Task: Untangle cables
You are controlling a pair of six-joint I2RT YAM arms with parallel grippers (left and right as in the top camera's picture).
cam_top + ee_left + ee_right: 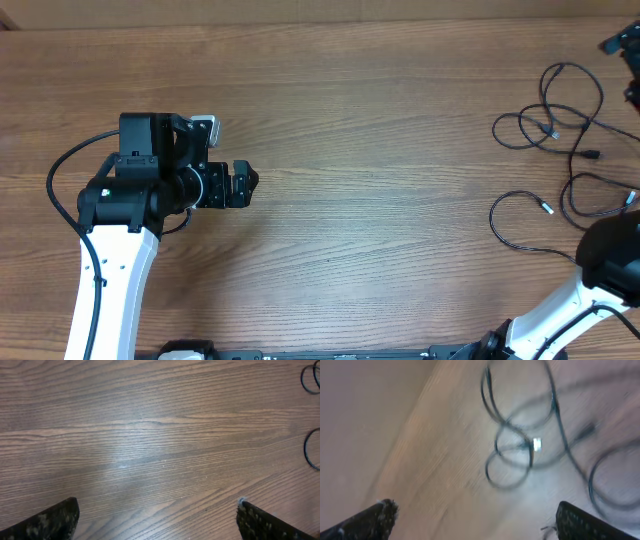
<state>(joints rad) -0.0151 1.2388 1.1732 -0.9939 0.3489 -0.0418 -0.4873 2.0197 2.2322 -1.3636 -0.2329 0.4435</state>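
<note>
Several thin black cables [560,125] lie in tangled loops at the far right of the wooden table, with small plugs at their ends. My right gripper [630,68] hangs above the tangle at the right edge. In the blurred right wrist view its fingers [475,507] are wide open and empty, with cable loops and a silver plug [536,444] below them. My left gripper [248,183] is at the left of the table, far from the cables. It is open and empty over bare wood [158,504]. Cable loops [311,450] show at the right edge of the left wrist view.
The wooden table [380,220] spans the view. A separate cable loop [520,225] lies nearer the front right, beside my right arm's base [605,270]. The thick black wire of my left arm [60,180] loops at the left.
</note>
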